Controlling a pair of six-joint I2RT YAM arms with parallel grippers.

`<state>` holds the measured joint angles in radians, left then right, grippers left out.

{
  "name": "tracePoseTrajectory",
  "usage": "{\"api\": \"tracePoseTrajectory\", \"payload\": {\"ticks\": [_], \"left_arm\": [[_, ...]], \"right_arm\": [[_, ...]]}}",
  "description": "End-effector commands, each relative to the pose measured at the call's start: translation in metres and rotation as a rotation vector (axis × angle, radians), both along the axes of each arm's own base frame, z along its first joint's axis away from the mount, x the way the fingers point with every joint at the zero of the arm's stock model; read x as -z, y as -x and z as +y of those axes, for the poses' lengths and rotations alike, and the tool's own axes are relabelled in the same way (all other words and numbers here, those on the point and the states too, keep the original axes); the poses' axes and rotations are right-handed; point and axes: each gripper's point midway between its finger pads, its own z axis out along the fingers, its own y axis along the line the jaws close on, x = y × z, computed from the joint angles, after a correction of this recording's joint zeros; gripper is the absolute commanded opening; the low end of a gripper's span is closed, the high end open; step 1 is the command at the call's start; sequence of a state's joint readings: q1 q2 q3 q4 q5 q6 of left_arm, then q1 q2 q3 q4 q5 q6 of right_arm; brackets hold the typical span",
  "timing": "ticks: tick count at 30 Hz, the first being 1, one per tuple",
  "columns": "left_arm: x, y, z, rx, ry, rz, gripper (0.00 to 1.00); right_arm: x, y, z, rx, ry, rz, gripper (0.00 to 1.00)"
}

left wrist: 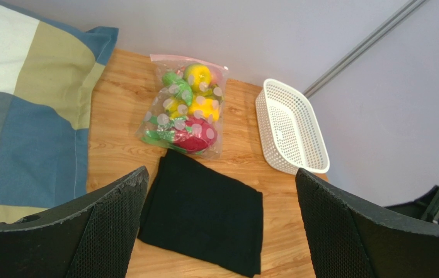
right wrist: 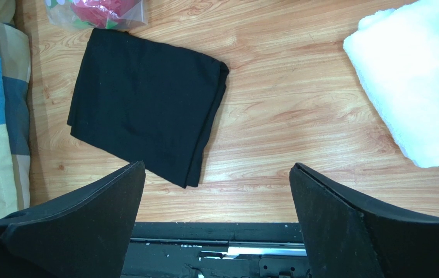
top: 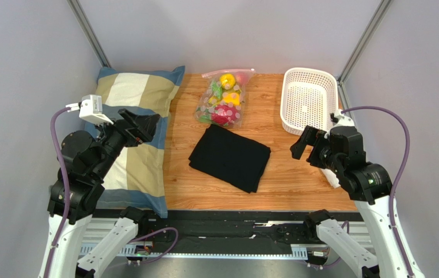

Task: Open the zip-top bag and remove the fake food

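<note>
Top external | wooden table (top: 297, 174), grey walls (top: 233, 29) | zip-top bag (top: 225, 98) far centre | left end effector (left wrist: 220, 174), right end effector (right wrist: 216, 168): spread, empty

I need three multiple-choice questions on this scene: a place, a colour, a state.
1. Where on the wooden table lies the clear plastic zip-top bag? A. near edge B. far side, beyond the black folded cloth C. near right corner
2. What colour is the perforated plastic basket? A. blue B. white C. black
3. The left tool and right tool are: A. open, empty B. shut on the bag C. shut, empty
Answers: B, it lies past the cloth; B, top view shows white; A, both spread wide, nothing between.
</note>
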<state>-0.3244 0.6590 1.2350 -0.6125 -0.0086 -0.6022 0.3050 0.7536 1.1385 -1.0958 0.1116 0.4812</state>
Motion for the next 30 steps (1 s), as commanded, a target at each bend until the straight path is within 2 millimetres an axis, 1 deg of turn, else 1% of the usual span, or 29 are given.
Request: {"api": "tracePoseTrajectory", "payload": {"ticks": [1,2,3,4,5,6,8,9,10,11,12,13,14,15,16,17,18,19,20,21,22,23,24,26,27,28,29,30], "left_arm": [[0.002,-0.004,-0.001,0.012,-0.060,0.042,0.99],[0.003,-0.002,-0.001,0.018,-0.079,0.064,0.99],[0.007,-0.003,-0.002,0.024,-0.094,0.085,0.98],[0.012,-0.009,-0.004,0.029,-0.110,0.115,0.98],[0.016,-0.008,-0.006,0.047,-0.119,0.139,0.97],[0.018,-0.009,-0.010,0.068,-0.126,0.147,0.96],[0.023,-0.012,-0.017,0.106,-0.148,0.169,0.93],[0.027,-0.014,-0.018,0.106,-0.148,0.191,0.92],[0.033,-0.018,-0.020,0.112,-0.147,0.220,0.92],[0.037,-0.017,-0.026,0.140,-0.139,0.239,0.89],[0.043,-0.020,-0.030,0.157,-0.140,0.266,0.89],[0.045,-0.020,-0.032,0.168,-0.133,0.280,0.88],[0.051,-0.019,-0.037,0.188,-0.120,0.303,0.87],[0.054,-0.021,-0.040,0.200,-0.113,0.319,0.86],[0.057,-0.020,-0.043,0.217,-0.101,0.333,0.85],[0.059,-0.019,-0.050,0.250,-0.079,0.343,0.82],[0.061,-0.020,-0.054,0.267,-0.070,0.349,0.81],[0.063,-0.020,-0.057,0.280,-0.060,0.358,0.80],[0.066,-0.021,-0.060,0.291,-0.053,0.363,0.76],[0.068,-0.023,-0.061,0.294,-0.057,0.371,0.75],[0.071,-0.025,-0.061,0.294,-0.062,0.376,0.75],[0.074,-0.027,-0.060,0.286,-0.072,0.380,0.74],[0.078,-0.030,-0.060,0.284,-0.079,0.393,0.74],[0.079,-0.032,-0.062,0.298,-0.099,0.391,0.74],[0.084,-0.037,-0.062,0.297,-0.109,0.405,0.73],[0.086,-0.039,-0.063,0.297,-0.117,0.412,0.73],[0.086,-0.042,-0.063,0.300,-0.128,0.413,0.73],[0.090,-0.047,-0.064,0.300,-0.134,0.428,0.73]], "right_arm": [[-0.029,-0.055,0.018,-0.003,-0.031,-0.084,1.00],[-0.021,-0.075,0.025,0.003,-0.031,-0.047,1.00],[-0.024,-0.091,0.031,0.016,-0.057,-0.054,1.00],[-0.038,-0.112,0.044,-0.013,-0.100,-0.117,1.00],[-0.051,-0.128,0.051,-0.019,-0.122,-0.160,1.00],[-0.038,-0.153,0.060,-0.012,-0.125,-0.135,1.00],[-0.063,-0.198,0.070,0.007,-0.165,-0.235,1.00],[-0.038,-0.226,0.076,0.027,-0.149,-0.182,1.00],[-0.037,-0.248,0.080,0.057,-0.184,-0.181,1.00],[-0.034,-0.266,0.082,0.069,-0.204,-0.174,1.00],[-0.062,-0.287,0.087,0.073,-0.245,-0.230,1.00],[-0.020,-0.318,0.094,0.093,-0.236,-0.153,1.00],[-0.017,-0.333,0.097,0.110,-0.252,-0.151,1.00],[-0.038,-0.357,0.102,0.118,-0.283,-0.206,1.00],[0.000,-0.381,0.107,0.143,-0.277,-0.156,1.00],[0.005,-0.398,0.109,0.158,-0.306,-0.164,1.00],[0.011,-0.411,0.112,0.161,-0.324,-0.170,1.00],[-0.007,-0.427,0.115,0.162,-0.367,-0.222,1.00],[0.028,-0.444,0.118,0.192,-0.396,-0.179,1.00],[0.033,-0.453,0.121,0.188,-0.413,-0.190,1.00],[0.026,-0.466,0.123,0.182,-0.441,-0.242,1.00],[0.051,-0.475,0.126,0.187,-0.440,-0.222,1.00],[0.058,-0.481,0.127,0.191,-0.445,-0.228,1.00],[0.066,-0.490,0.125,0.212,-0.462,-0.235,1.00],[0.084,-0.493,0.128,0.211,-0.476,-0.215,1.00],[0.084,-0.498,0.130,0.200,-0.505,-0.236,1.00],[0.092,-0.501,0.132,0.199,-0.507,-0.237,1.00],[0.107,-0.503,0.133,0.200,-0.502,-0.227,1.00]]}}
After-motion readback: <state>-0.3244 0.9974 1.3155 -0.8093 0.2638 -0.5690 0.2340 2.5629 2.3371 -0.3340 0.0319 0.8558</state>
